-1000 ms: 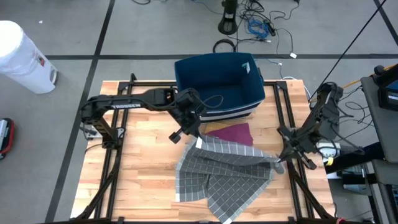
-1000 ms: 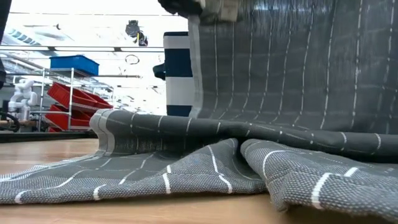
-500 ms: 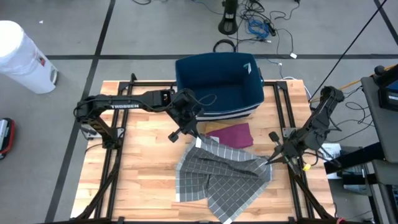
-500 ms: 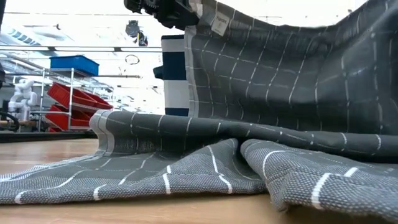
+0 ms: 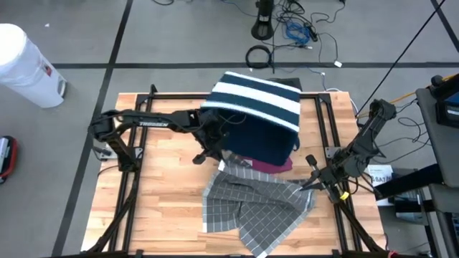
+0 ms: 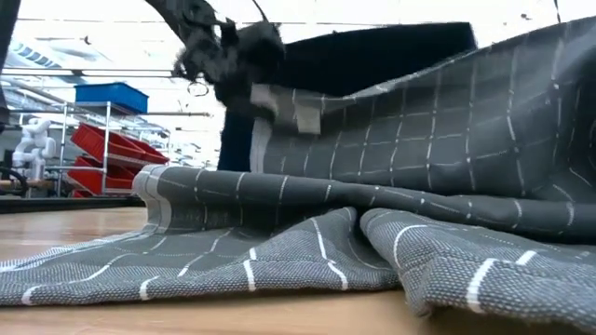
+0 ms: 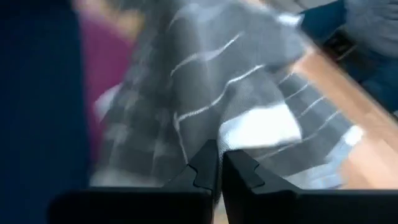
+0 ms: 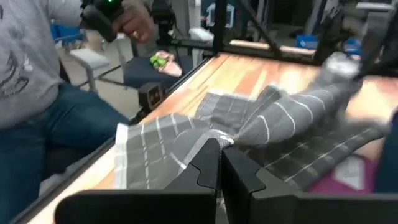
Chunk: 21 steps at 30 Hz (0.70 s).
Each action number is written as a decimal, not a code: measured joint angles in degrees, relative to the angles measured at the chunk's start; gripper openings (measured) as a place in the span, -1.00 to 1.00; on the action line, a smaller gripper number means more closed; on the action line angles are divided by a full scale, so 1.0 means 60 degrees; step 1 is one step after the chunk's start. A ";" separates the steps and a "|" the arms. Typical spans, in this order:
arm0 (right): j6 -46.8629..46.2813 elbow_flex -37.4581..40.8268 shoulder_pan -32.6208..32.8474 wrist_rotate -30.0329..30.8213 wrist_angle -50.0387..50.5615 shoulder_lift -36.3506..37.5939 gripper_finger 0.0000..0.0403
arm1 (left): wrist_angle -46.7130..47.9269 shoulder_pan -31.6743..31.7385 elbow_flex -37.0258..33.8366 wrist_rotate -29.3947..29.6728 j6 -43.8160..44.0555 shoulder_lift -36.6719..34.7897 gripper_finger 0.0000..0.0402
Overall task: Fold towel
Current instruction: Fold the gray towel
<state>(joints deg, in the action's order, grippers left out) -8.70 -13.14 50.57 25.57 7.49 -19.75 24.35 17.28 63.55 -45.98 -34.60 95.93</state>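
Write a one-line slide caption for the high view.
Both grippers, left and right, pinch the grey checked towel as a navy striped bin tips over it.

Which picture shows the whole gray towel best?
The high view: the whole gray towel is in view, its near part crumpled on the table and its far edge held up, its corners pinched by the left gripper and right gripper. The low view shows only near folds; both wrist views show just nearby patches.
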 joint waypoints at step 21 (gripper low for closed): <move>0.0392 -0.0213 -0.0004 0.0762 -0.1003 0.0063 -0.47 | -0.0674 -0.0706 0.0048 0.0667 0.0310 -0.0300 -0.65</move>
<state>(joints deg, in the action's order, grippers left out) -6.34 -14.41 50.54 30.14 1.47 -19.38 20.31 13.04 63.83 -41.97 -32.74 94.13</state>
